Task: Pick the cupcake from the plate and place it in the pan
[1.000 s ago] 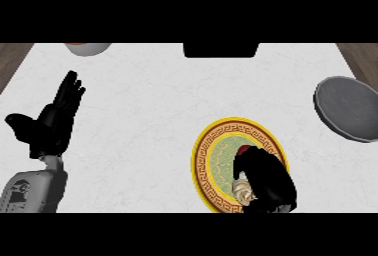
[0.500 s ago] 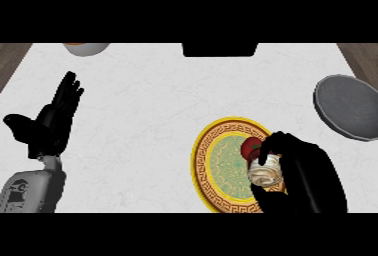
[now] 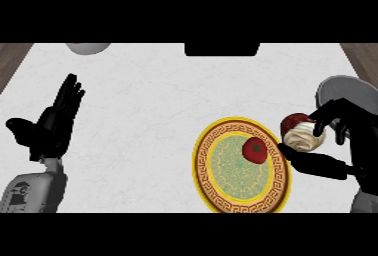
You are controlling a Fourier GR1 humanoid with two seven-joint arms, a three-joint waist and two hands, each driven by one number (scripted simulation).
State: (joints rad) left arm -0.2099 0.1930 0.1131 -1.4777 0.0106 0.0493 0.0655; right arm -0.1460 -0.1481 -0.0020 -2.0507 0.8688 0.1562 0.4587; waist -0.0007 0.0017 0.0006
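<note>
Right hand [image 3: 347,145] grasps the cupcake [image 3: 301,134], held just off the plate's [image 3: 210,160] right rim; the pan [image 3: 351,95] waits just beyond, up-right. Left hand [image 3: 52,122] rests open, far left.

Cupcake [image 3: 301,134], white w/ red top, betw. plate [image 3: 207,165] & grey pan [image 3: 347,92].

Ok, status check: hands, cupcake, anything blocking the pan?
Right hand shut on cupcake, off the plate. Left hand open, resting. Pan path clear.
</note>
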